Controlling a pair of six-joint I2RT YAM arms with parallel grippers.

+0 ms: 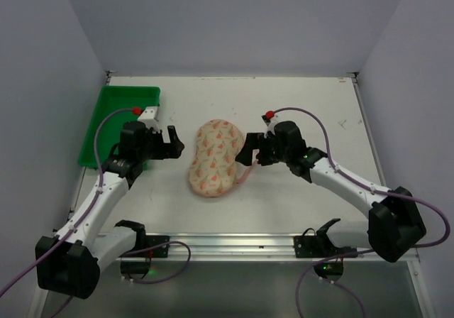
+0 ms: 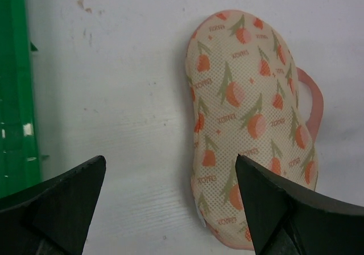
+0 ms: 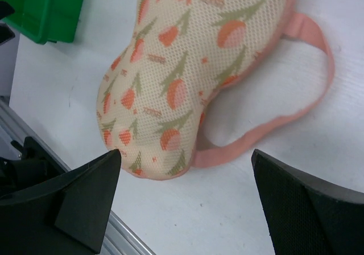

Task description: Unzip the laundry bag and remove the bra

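Green tray [image 1: 119, 126] sits at the far left of the bench [image 1: 305, 108], long side running near-to-far, the left arm's wrist overlapping its near right corner; a small white fleck shows on its wall in the left wrist view, and I can't make out anything more in it. Laundry bag [image 1: 215, 158] lies flat in the middle of the bench, between the two arms, well apart from the tray. Bag looks closed, printed cream side up, pink edging along the rim, contents hidden. Its long axis runs roughly near-to-far, the far lobe leaning a bit to the right and the near lobe to the left, waist in between. Pink loop [image 3: 287, 115] hangs out from the bag's right edge toward the near end and lies flat on the bench. Left gripper [image 1: 172, 142] hovers just left of the bag's far lobe, pointing right at it, not touching; its fingers [image 2: 68, 192] are spread wide with nothing between them but bare bench and the bag's left edge. Right gripper [image 1: 247, 153] hovers above the bag's right edge at the waist, pointing left, not touching. Its fingers [image 3: 310, 201] are also spread wide, framing the near lobe and the loop, gripping nothing.
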